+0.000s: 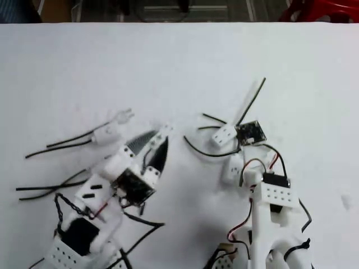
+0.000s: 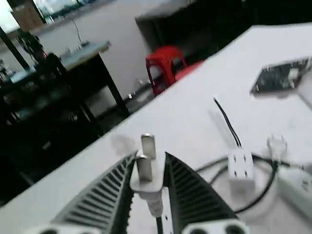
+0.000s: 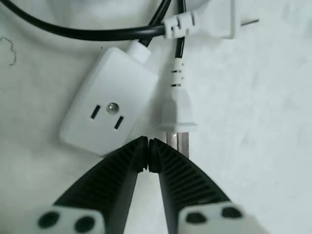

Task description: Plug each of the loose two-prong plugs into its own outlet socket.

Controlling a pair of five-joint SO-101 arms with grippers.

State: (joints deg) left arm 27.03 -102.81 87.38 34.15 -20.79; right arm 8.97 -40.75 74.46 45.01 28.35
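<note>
Above the counter point(image 1: 179, 61), the left gripper point(image 2: 149, 158) is holding a two-prong plug point(image 2: 145, 173) pinched in its jaws, likely needing its prongs aligned with the socket point(image 2: 241, 168) to the right, while the right gripper point(image 3: 147, 145) is sitting with jaws closed, empty, beside a second plug point(image 3: 178, 109).

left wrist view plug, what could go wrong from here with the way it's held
The left end effector pinches the plug by its narrow body, prongs poking out ahead; pushed against a socket, it may twist in the grip. The small outlet lies loose on the table, so it could slide rather than take the prongs. The right end effector is shut beside the second plug, not around it, and might just nudge it.
</note>
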